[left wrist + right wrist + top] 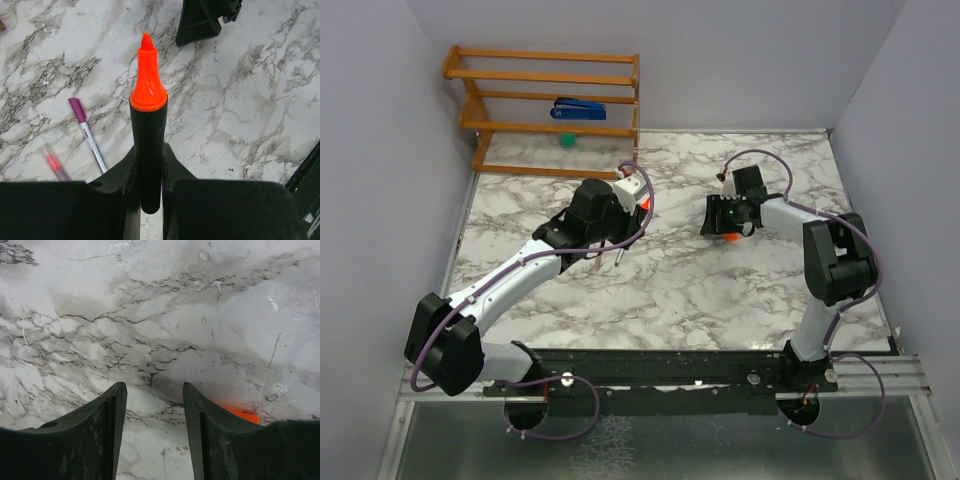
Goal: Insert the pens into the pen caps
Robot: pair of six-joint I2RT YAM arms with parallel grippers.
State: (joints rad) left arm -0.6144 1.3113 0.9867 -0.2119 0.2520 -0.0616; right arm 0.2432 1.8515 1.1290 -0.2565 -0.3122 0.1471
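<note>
Marker (148,145), orange tip forward, sits clamped in the left hand (149,162); the right hand (154,405) hangs open low over the worktop (150,315), orange cap (242,415) just outside one finger, so centre it before closing.

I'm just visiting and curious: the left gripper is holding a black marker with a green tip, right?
Not quite. The tip is orange, not green; the left wrist view shows it plainly. The rest holds: the left gripper is holding the black marker.
</note>
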